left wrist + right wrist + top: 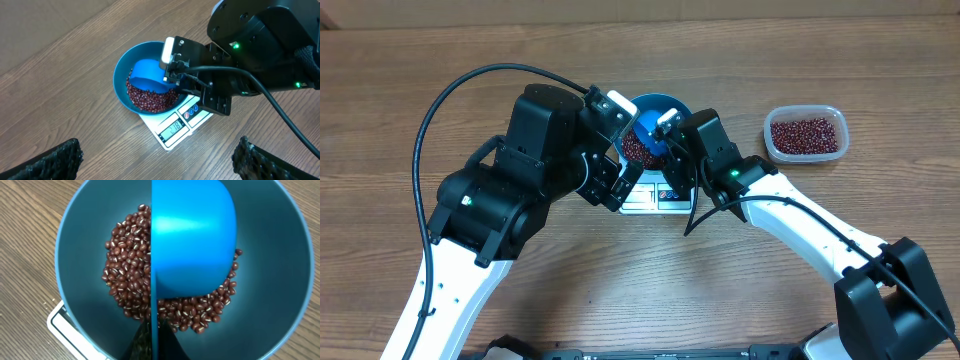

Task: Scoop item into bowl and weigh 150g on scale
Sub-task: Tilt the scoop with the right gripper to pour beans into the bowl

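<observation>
Right gripper (pixel 154 341) is clamped on the scoop (pixel 192 235), held low inside the bowl (pixel 270 255) on the scale (pixel 172 134), just over the beans (pixel 125 265). Left gripper (pixel 157 157) hangs wide apart, empty. I'd tip in small shakes and check the display (pixel 175 129) (can't read it from here) before adding more.

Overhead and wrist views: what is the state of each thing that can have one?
Bowl, on the scale, partly filled with beans.
Scale, display on.
Scoop, gripped, inside the bowl.
Tub, open, holds beans.
Left end effector, open, empty.
Right end effector, shut on the scoop.
</observation>
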{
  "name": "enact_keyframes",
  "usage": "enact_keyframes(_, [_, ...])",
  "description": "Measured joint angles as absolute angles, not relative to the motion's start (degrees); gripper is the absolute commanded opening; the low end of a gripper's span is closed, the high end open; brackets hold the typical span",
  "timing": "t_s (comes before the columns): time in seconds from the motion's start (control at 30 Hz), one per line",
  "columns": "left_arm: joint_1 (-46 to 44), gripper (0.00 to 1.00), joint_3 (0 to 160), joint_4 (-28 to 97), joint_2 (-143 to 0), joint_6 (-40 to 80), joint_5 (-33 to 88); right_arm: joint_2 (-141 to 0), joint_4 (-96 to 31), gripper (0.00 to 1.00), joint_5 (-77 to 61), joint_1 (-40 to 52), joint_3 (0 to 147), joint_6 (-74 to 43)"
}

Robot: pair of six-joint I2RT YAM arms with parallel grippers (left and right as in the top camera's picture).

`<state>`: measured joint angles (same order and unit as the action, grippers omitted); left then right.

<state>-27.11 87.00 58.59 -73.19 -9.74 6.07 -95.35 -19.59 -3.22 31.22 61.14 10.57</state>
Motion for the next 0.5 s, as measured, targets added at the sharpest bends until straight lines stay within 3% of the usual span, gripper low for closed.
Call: enact_keyframes(0.5, [-27.1,1.00,87.0,58.6,-73.2,-9.7,6.1,-92.3,-17.6,0.04,-6.2,31.2,61.1,9.2])
